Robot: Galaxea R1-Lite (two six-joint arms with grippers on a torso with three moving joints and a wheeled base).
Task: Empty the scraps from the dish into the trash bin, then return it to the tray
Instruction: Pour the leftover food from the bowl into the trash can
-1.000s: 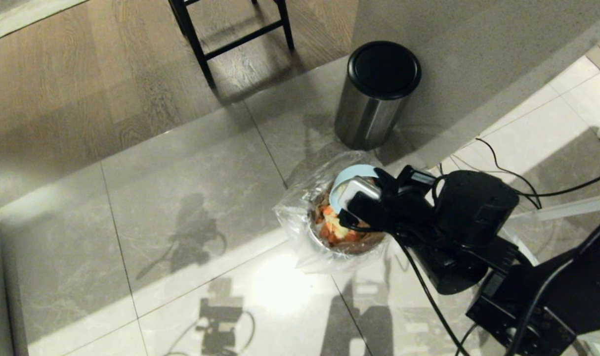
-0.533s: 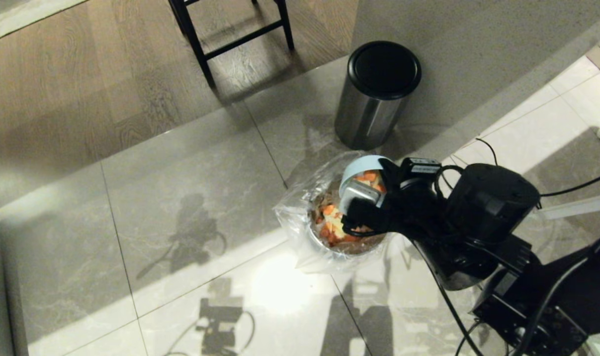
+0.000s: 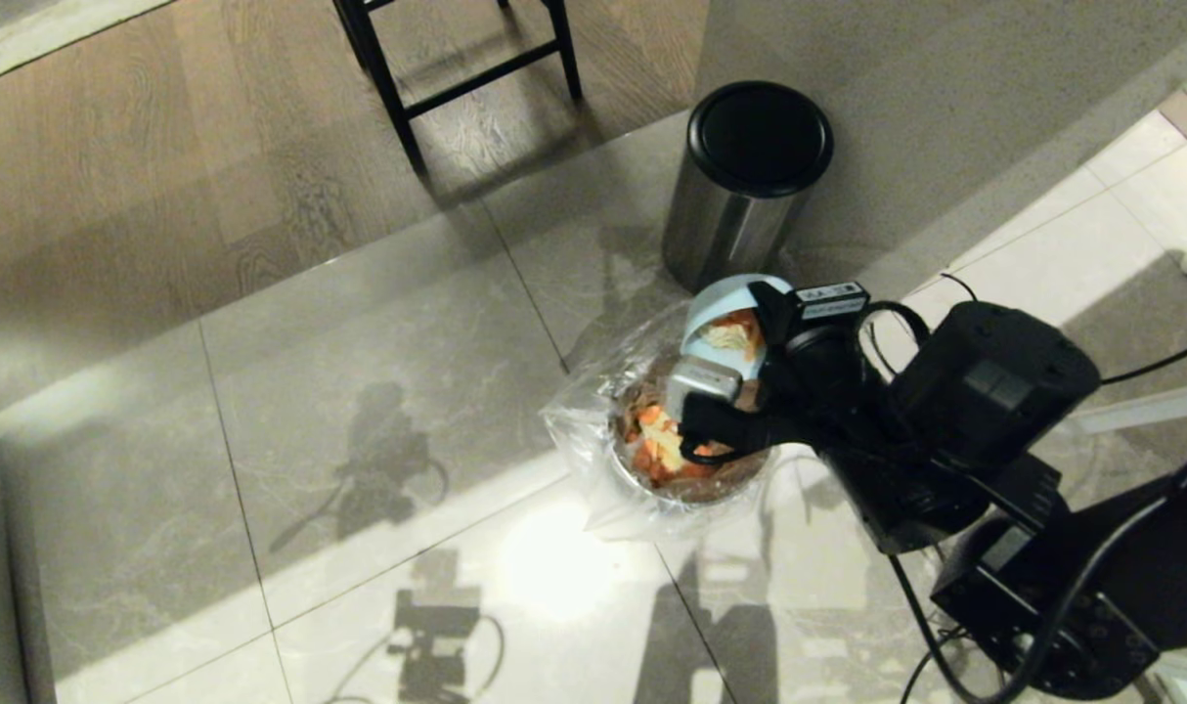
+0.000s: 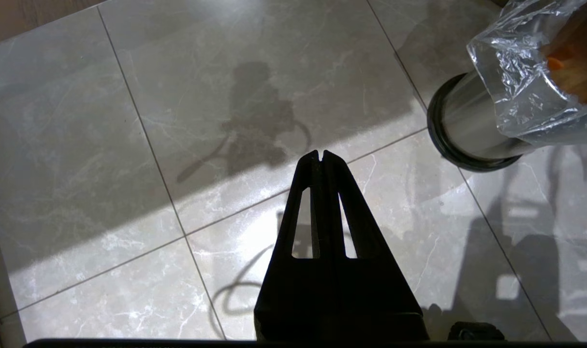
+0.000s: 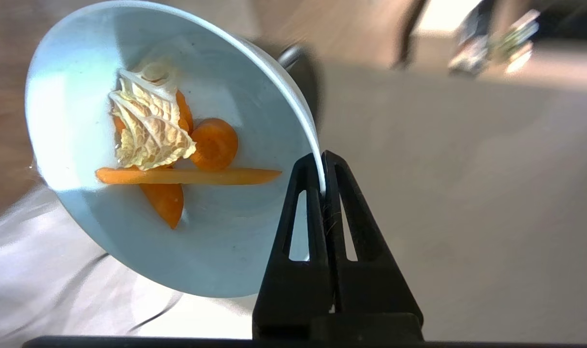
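Two steel bins (image 3: 745, 191); one dish (image 5: 168, 145), several scraps (image 5: 168, 145) inside.

The grey tiled floor (image 3: 378, 332) carries the bag-lined trash bin (image 3: 593, 460) near centre and a black-lidded steel bin (image 3: 740, 196) just beyond it, with chair legs (image 3: 457, 78) on the wood floor farther left.

Likely a home kitchen or dining corner: marble floor tiles (image 3: 359, 391) meeting wood flooring (image 3: 163, 147), black-lidded steel bin (image 3: 745, 186), chair legs (image 3: 457, 68).

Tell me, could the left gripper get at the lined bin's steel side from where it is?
Probably yes: the left gripper, shut, hangs over bare floor tiles beside the trash bin, with nothing between them.
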